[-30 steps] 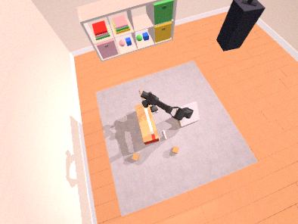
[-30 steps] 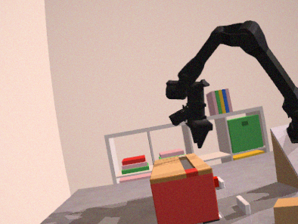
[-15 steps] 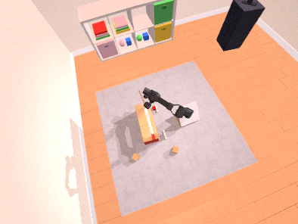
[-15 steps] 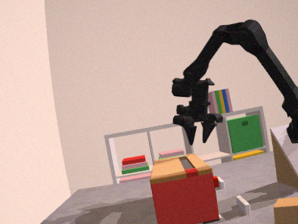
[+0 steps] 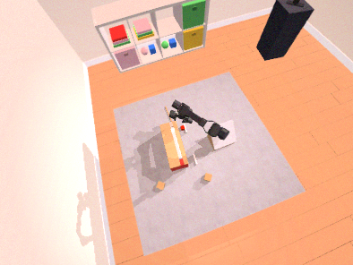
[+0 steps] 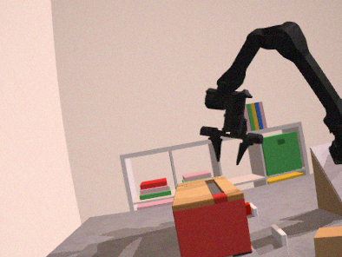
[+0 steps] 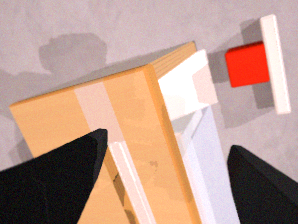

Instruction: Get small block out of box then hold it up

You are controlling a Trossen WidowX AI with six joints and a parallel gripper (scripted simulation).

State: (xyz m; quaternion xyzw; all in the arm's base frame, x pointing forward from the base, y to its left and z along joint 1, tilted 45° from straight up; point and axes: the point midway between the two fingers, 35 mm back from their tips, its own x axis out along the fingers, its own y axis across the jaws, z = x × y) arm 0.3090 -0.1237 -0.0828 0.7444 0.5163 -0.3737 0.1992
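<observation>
Above the box (image 6: 211,197), partly open fingers (image 6: 231,152) hold nothing; the red block (image 7: 246,64) lies on the table beyond them.

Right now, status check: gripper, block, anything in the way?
Gripper part open, empty, above the box. Red block out on the mat beside a white stop. Nothing covering the block.
</observation>
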